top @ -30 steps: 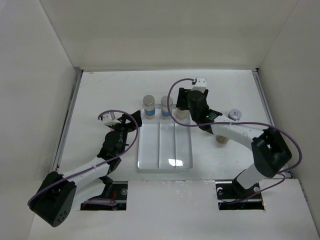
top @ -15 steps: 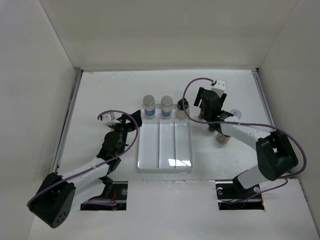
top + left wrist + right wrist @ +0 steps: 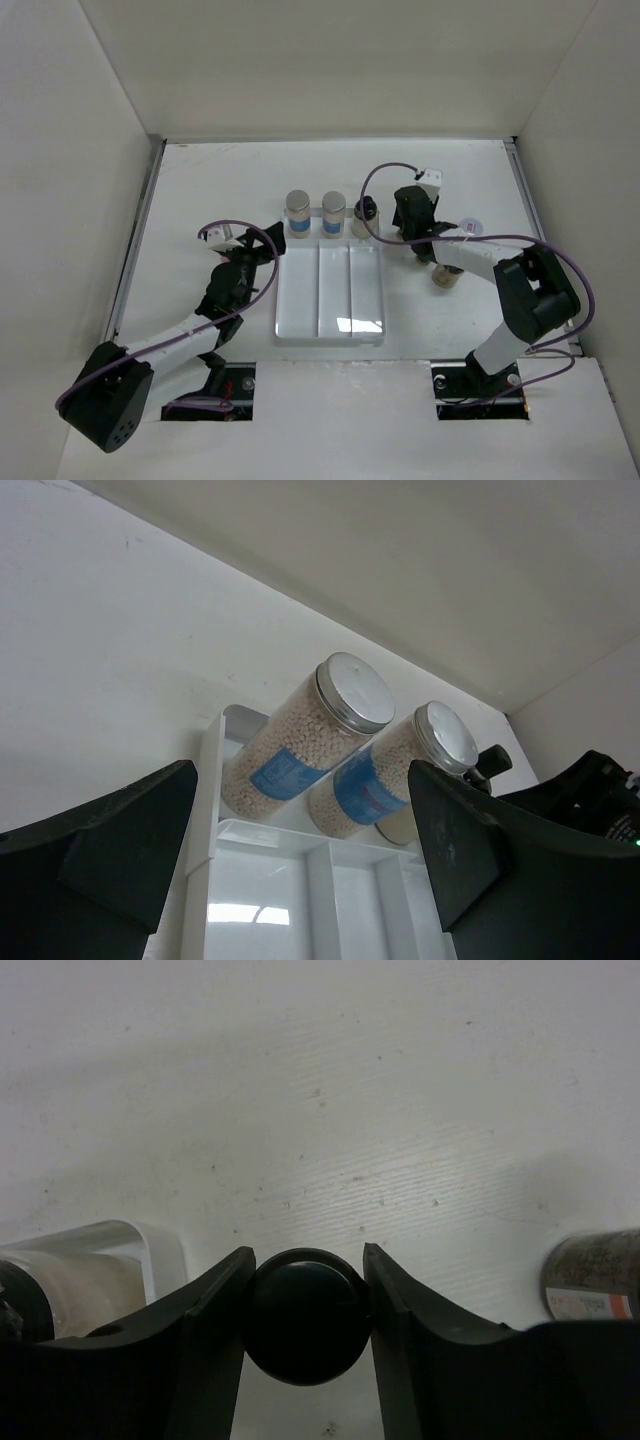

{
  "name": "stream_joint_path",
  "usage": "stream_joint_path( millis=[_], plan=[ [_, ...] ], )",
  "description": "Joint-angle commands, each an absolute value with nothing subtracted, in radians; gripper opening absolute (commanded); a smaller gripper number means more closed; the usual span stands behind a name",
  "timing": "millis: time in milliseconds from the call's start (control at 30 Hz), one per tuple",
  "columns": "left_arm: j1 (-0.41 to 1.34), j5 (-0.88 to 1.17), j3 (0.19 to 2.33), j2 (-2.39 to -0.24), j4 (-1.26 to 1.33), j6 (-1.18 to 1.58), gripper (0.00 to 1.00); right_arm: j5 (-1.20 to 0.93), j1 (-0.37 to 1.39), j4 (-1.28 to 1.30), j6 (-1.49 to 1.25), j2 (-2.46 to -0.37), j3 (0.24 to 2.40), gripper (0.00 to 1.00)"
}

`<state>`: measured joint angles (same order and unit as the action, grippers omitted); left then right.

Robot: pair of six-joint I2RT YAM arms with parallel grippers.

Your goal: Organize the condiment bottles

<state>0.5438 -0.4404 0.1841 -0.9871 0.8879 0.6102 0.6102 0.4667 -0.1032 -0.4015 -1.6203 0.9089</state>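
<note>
Two silver-lidded, blue-labelled condiment bottles (image 3: 298, 212) (image 3: 334, 210) and a black-capped one (image 3: 366, 215) stand side by side at the far end of the white tray (image 3: 330, 320). Just right of the tray, my right gripper (image 3: 411, 225) points down; in the right wrist view its jaws press both sides of another bottle's round black cap (image 3: 305, 1315). A pink-lidded bottle (image 3: 470, 229) and one more bottle (image 3: 443, 277) sit further right. My left gripper (image 3: 262, 258) hovers open at the tray's left side, facing the blue-labelled bottles (image 3: 300, 735) (image 3: 390, 775).
The tray's three long compartments (image 3: 260, 910) lie in front of the bottles. White walls enclose the table on three sides. A bottle with dark contents (image 3: 595, 1275) shows at the right edge of the right wrist view.
My right gripper left a black-capped bottle standing at the right end of the tray's far compartment, moved right and closed on another black cap. The left arm has not moved.
</note>
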Motion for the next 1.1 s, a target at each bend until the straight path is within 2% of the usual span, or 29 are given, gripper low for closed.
stream_joint_path(
  millis=[0,67,133,333,500,700,1067],
  plan=[
    [0.536,-0.43,0.196,-1.014,0.943,0.604,0.87,0.609,0.461,-0.115,-0.416,-1.611,0.956,0.5],
    [0.539,-0.425,0.199,-1.012,0.934,0.606,0.87,0.623,0.465,-0.123,-0.416,-1.582,0.947,0.43],
    [0.544,-0.425,0.199,-0.997,0.934,0.603,0.87,0.661,0.472,-0.136,-0.41,-1.519,0.921,0.41],
    [0.542,-0.404,0.199,-0.977,0.93,0.6,0.87,0.686,0.567,-0.098,-0.376,-1.313,0.852,0.4],
    [0.548,-0.402,0.21,-1.008,0.93,0.598,0.87,0.663,0.753,-0.015,-0.385,-1.21,0.807,0.39],
    [0.553,-0.411,0.212,-1.002,0.93,0.589,0.87,0.571,0.973,-0.133,-0.338,-1.353,0.894,0.39],
    [0.559,-0.425,0.201,-0.977,0.928,0.583,0.87,0.594,0.979,-0.267,-0.298,-1.646,0.976,0.44]
  ],
)
